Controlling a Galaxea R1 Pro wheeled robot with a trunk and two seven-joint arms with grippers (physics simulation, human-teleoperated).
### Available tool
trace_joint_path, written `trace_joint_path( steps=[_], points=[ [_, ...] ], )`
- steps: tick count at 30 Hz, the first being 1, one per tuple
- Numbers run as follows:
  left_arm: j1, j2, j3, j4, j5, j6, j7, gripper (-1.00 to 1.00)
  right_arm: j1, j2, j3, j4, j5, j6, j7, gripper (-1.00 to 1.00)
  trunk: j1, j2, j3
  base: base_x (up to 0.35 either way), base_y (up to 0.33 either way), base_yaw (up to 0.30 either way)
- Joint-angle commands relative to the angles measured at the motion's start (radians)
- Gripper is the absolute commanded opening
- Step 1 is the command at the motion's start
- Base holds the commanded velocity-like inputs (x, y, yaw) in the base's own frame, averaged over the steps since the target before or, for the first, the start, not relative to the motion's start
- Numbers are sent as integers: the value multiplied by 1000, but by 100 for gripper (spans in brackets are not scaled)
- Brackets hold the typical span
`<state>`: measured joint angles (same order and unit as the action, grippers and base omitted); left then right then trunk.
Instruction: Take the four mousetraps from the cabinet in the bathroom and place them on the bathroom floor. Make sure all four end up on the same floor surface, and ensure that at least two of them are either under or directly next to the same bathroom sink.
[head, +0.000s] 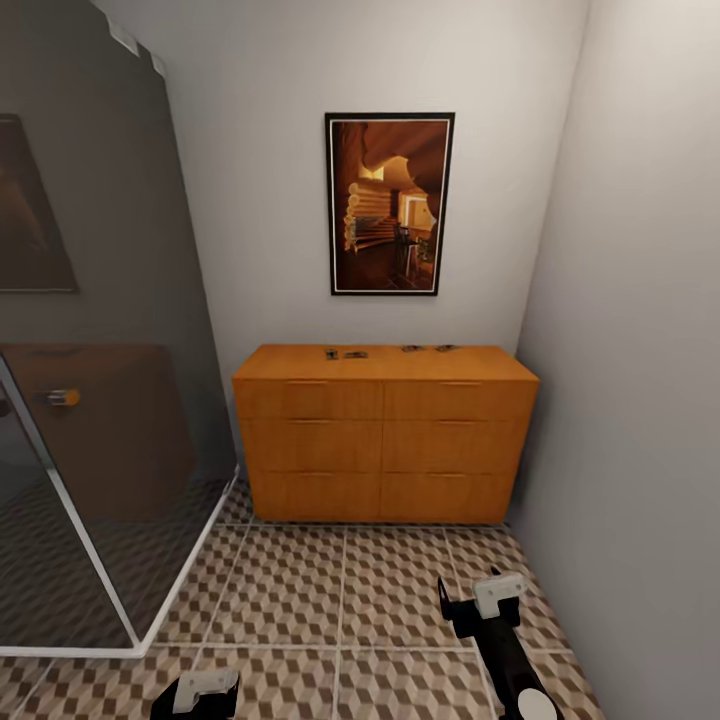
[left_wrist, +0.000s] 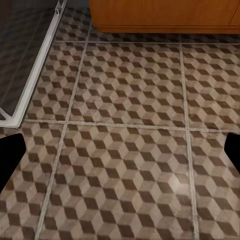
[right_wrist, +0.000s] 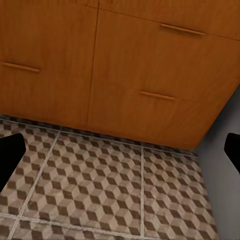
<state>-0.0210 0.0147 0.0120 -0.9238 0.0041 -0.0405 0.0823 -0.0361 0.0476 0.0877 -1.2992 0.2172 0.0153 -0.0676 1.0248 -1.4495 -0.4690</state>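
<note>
The orange-brown wooden cabinet (head: 385, 435) stands against the far wall, ahead of me. Several small dark mousetraps lie along the back of its flat top, one pair left of centre (head: 331, 353) and another pair right of centre (head: 413, 348). The cube-patterned bathroom floor (head: 345, 590) stretches between me and the cabinet. Low over the tiles, my right gripper (head: 470, 605) is open with nothing in it, and its wrist view looks at the cabinet's drawer fronts (right_wrist: 125, 75). Near the picture's bottom edge my left gripper (head: 195, 695) is open over bare tiles (left_wrist: 125, 130). The bathroom sink is out of view.
A glass shower enclosure (head: 100, 400) with a white base frame (head: 170, 590) takes up the left side. A grey wall (head: 640, 400) closes in on the right, next to the cabinet. A framed picture (head: 389, 203) hangs above the cabinet.
</note>
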Motion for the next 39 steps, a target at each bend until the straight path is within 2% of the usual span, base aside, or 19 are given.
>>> trace_joint_path(
  steps=[1,39],
  points=[
    [0,0,-1,0,0,-3,4,100,-1,0,1,0,10,2,-6,100,0,-1,-1,159,0,0],
    [0,1,-1,0,0,-2,4,100,-1,0,1,1,10,2,-6,100,0,-1,-1,164,0,0]
  ],
)
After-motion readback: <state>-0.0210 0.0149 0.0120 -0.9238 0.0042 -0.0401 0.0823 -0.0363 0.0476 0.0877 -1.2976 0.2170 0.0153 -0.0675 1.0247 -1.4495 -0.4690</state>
